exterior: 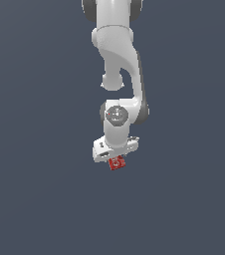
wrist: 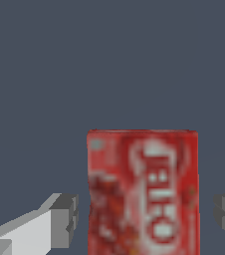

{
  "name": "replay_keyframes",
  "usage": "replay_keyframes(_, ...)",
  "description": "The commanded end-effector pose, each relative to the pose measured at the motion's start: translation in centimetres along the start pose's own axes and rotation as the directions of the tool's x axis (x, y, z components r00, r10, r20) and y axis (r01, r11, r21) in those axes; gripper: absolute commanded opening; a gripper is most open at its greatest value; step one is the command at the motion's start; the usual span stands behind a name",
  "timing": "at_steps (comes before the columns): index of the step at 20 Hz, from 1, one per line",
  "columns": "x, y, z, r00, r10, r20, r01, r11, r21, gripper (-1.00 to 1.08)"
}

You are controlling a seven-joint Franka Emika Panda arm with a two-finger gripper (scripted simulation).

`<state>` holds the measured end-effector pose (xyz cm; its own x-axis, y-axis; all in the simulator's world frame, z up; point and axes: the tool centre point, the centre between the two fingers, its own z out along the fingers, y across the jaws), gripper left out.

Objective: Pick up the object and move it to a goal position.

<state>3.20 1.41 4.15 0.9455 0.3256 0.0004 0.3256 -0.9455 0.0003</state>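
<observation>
The object is a small flat red box [wrist: 143, 194] with white lettering on its face. In the wrist view it lies between my two grey fingertips [wrist: 64, 221], with a narrow gap on each side. My gripper [wrist: 147, 219] is open and straddles the box without touching it. In the exterior view the white hand hangs straight down with the gripper [exterior: 116, 159] right over the red box [exterior: 116, 164]. The box peeks out just under the hand. The fingers themselves are hard to make out there.
The white arm [exterior: 119, 60] comes down from the top of the exterior view. A plain dark grey-blue surface [exterior: 40, 199] fills everything around it. No other objects show.
</observation>
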Motion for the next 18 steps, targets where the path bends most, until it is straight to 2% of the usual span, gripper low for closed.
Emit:
replay_keyframes(1,-0.1,0.0,1.3,1.000,-0.001,0.001,0.001,1.000,0.000,1.00)
replay_keyframes(8,0.1,0.0,2.6,1.000,-0.002,0.000,0.002,1.000,0.000,1.00)
replay_keyframes(9,0.1,0.0,2.6,1.000,-0.002,0.000,0.002,1.000,0.000,-1.00)
replay_keyframes(18,0.1,0.0,2.6,1.000,-0.002,0.000,0.002,1.000,0.000,-1.00)
